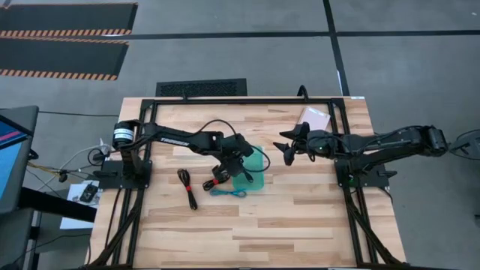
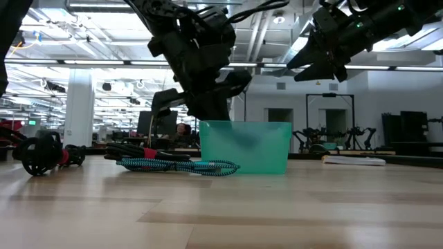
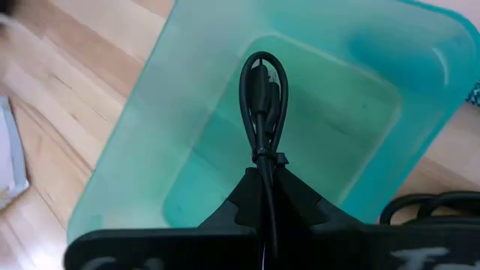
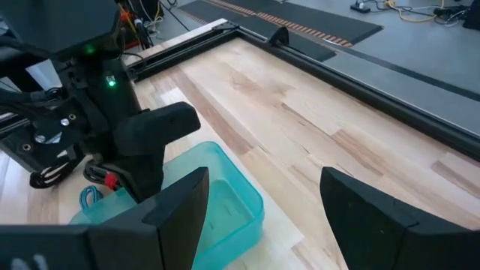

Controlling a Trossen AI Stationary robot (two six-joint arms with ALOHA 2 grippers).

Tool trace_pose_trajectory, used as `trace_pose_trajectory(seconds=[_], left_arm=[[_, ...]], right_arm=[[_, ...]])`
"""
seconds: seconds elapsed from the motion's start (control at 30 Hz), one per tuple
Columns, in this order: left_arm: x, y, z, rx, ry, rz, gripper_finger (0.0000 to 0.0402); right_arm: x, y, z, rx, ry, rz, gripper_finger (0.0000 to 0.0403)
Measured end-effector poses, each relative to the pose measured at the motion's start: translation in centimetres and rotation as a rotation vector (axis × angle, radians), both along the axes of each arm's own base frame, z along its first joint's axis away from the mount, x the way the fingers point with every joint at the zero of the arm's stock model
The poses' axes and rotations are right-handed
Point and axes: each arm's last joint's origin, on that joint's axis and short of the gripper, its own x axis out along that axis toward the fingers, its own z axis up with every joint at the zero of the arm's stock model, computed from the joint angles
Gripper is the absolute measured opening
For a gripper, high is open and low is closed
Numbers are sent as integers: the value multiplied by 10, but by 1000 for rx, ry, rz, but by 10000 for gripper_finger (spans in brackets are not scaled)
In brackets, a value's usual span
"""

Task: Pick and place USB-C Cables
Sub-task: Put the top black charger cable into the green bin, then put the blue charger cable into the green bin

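Note:
A translucent teal tray [image 1: 259,171] [image 2: 257,146] [image 3: 225,150] [image 4: 232,206] sits mid-table. My left gripper [image 3: 264,196] [image 1: 238,160] hangs over it, shut on a black USB-C cable bundle [image 3: 262,97]. Three more cables lie on the wood to the tray's left: a black one [image 1: 187,187], a black one with a red tie [image 1: 214,180] [image 2: 142,151], and a teal-blue one [image 1: 229,193] [image 2: 181,166]. My right gripper [image 4: 262,199] [image 1: 288,147] is open, raised above the table right of the tray. My left gripper pinches the black cable bundle between its two fingers just behind the bundle's black tie [image 3: 271,159]. The fingers point down toward the tray and lie along the bundle. The looped end [image 3: 260,64] sticks out past the fingertips, clear above the tray's floor.
A pale pink flat sheet [image 1: 315,117] lies at the table's far edge near the right arm. A black frame [image 1: 247,100] borders the table. Bare wood spreads across the near half [image 1: 255,232]. Beside the table's left edge stands a monitor [image 1: 11,150].

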Motion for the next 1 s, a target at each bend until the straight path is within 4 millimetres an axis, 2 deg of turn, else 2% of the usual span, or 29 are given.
trace_pose_trajectory(seconds=[0.27, 0.43, 0.73, 1.0], left_arm=[[6, -1, -15, 16, 11, -42, 29], [5, -1, -23, 92, 51, -23, 52], [11, 0, -18, 108, 9, -8, 74], [22, 2, 0, 91, -52, 45, 98]], right_arm=[[0, 0, 0, 0, 1, -1, 281], [0, 0, -1, 1, 10, 0, 281], [0, 0, -1, 1, 13, 0, 281], [0, 0, -1, 3, 4, -1, 281]])
